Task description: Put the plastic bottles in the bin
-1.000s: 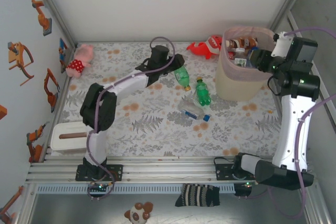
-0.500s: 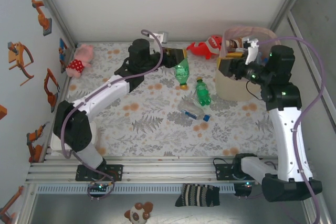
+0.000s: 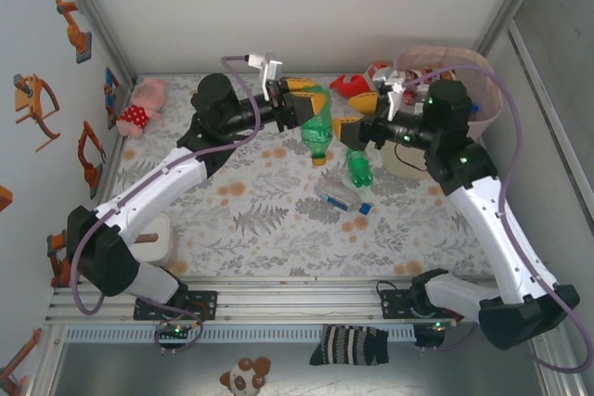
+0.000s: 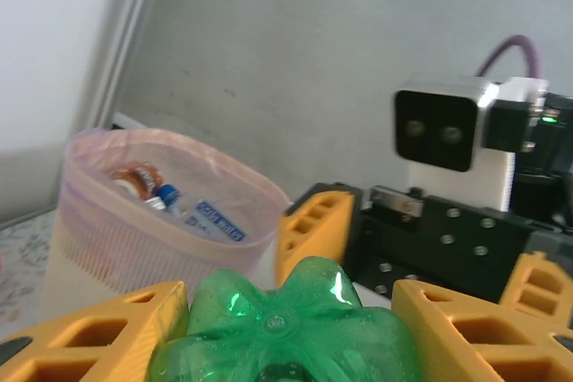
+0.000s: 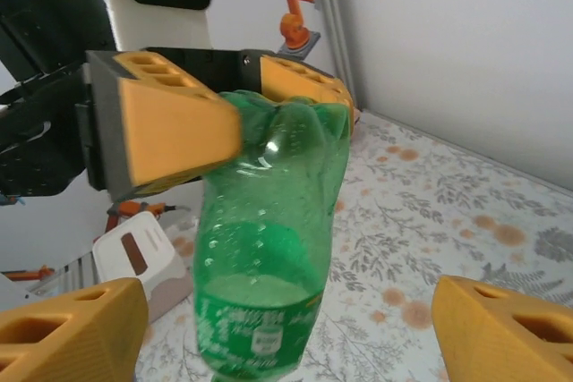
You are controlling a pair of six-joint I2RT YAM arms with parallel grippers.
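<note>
left gripper (image 3: 309, 107): pinching green bottle (image 3: 318, 133) by its base, in mid-air | right gripper (image 3: 356, 118): spread wide, just beside it

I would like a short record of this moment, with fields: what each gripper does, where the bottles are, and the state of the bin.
left gripper: shut on the base of a green bottle, held in the air, cap end down
right gripper: open, facing that bottle, a finger on each side, not touching it
loose bottles: second green bottle and clear bottle, both lying down
bin: several bottles inside
task step: held bottle not yet in the bin
</note>
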